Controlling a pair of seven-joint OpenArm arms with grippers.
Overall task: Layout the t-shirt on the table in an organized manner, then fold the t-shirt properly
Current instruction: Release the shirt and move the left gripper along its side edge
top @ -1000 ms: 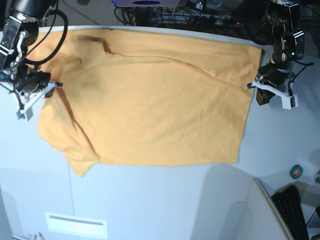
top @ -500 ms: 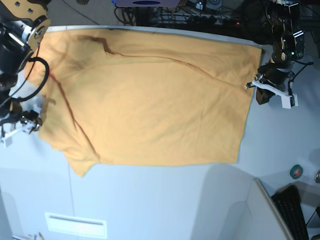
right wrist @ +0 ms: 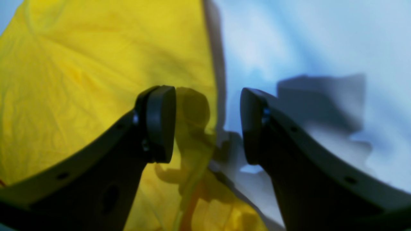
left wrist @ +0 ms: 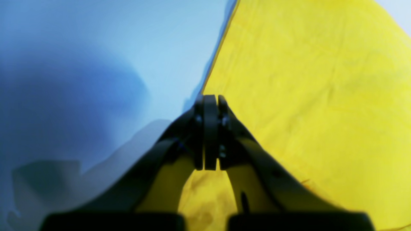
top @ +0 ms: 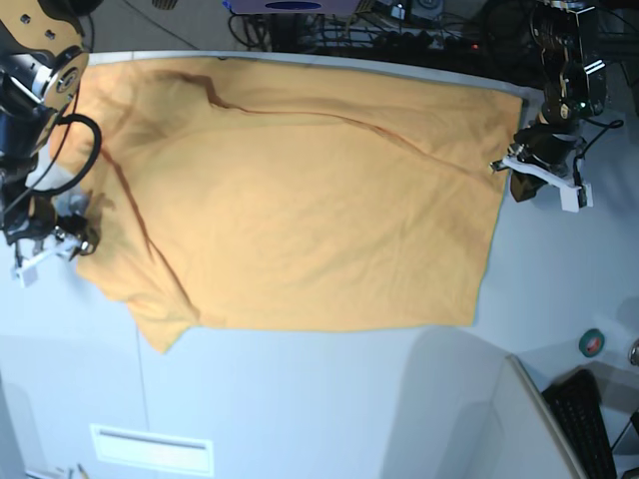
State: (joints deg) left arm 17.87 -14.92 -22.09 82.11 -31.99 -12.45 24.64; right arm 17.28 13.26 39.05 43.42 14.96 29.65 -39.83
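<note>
The orange-yellow t-shirt (top: 300, 200) lies spread nearly flat on the pale table (top: 300, 399), with a long crease running from the collar area toward its right edge. At that right edge my left gripper (top: 499, 168) is shut on the hem. The left wrist view shows the left gripper (left wrist: 210, 101) with its fingers pressed together exactly where the t-shirt (left wrist: 321, 96) ends. My right gripper (top: 50, 244) is at the shirt's left edge. In the right wrist view the right gripper (right wrist: 208, 125) is open above the edge of the t-shirt (right wrist: 80, 64), holding nothing.
A green tape roll (top: 592, 342) and a black keyboard (top: 589, 419) sit at the lower right beside a slanted panel. A white label (top: 152, 449) marks the table's front. Cables and equipment (top: 399, 30) crowd the far edge.
My right gripper has let go of the shirt's left side, opened, and dropped toward the front along that edge. The fabric there has settled flatter. The left gripper has barely moved.
</note>
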